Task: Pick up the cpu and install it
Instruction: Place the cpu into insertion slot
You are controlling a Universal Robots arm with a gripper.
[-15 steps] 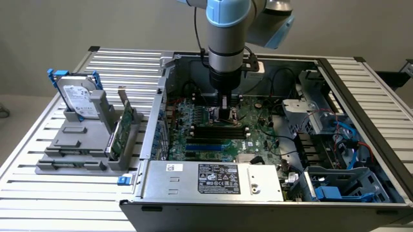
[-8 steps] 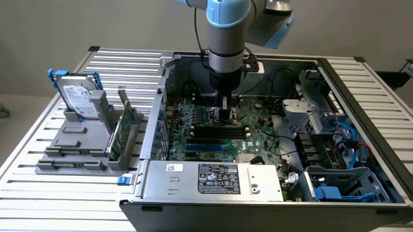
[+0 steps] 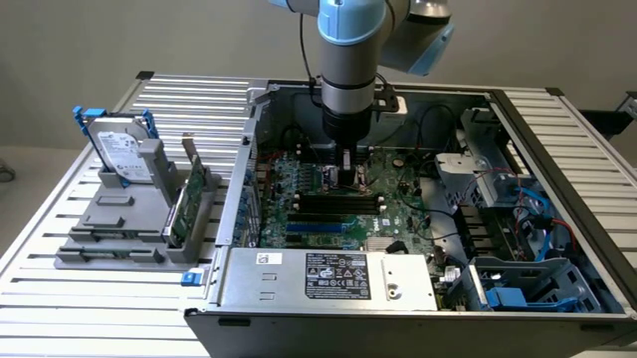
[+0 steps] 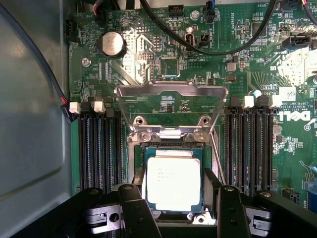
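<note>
The cpu (image 4: 173,183), a small square chip with a silvery top and green edges, sits between my gripper's two black fingers (image 4: 134,203), right over the socket (image 4: 171,145) on the green motherboard (image 4: 148,64). My gripper (image 4: 174,187) is shut on the cpu, one finger against each side. The socket's metal load plate (image 4: 171,91) is flipped open beyond it. In the exterior view the arm reaches down into the open computer case, and the gripper (image 3: 348,175) hangs low over the motherboard (image 3: 398,212).
Memory slots (image 4: 99,148) flank the socket on both sides, and black cables (image 4: 218,49) arc over the board. The case holds a power supply (image 3: 329,276) and drive cages (image 3: 527,283). On the exterior view's left, a grey fixture (image 3: 110,224) carries a hard drive (image 3: 124,153) and a green card (image 3: 189,198).
</note>
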